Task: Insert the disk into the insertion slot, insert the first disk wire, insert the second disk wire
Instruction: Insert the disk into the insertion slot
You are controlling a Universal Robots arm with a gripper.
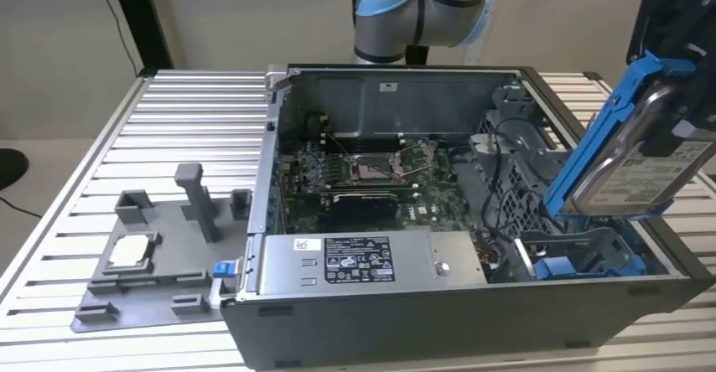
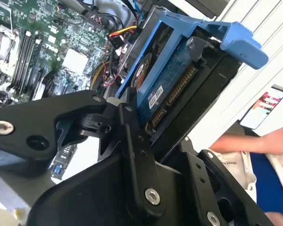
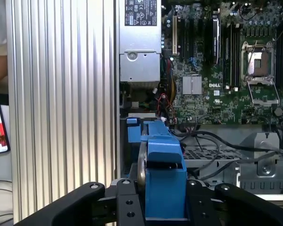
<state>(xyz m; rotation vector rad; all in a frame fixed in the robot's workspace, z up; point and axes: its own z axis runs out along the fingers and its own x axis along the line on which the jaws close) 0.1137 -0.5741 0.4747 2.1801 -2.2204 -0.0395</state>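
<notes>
ribbed metal table (image 1: 168,112) with an open pc case (image 1: 448,326) on it — gripper (image 3: 165,202) clamped on the disk (image 1: 632,171), upright over the insertion slot (image 1: 582,253), exterior view's right.

Blue-caddied silver disk (image 1: 630,169) upright on edge above the grey insertion slot (image 1: 571,259).

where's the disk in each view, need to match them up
Exterior view: the disk hangs upright above the case's end at the exterior view's right.
Second wrist view: the disk is close up, circuit-board side showing, framed by its blue caddy.
First wrist view: the disk is edge-on, the power-supply box beyond it.
Shared landmark: the green motherboard.
</notes>
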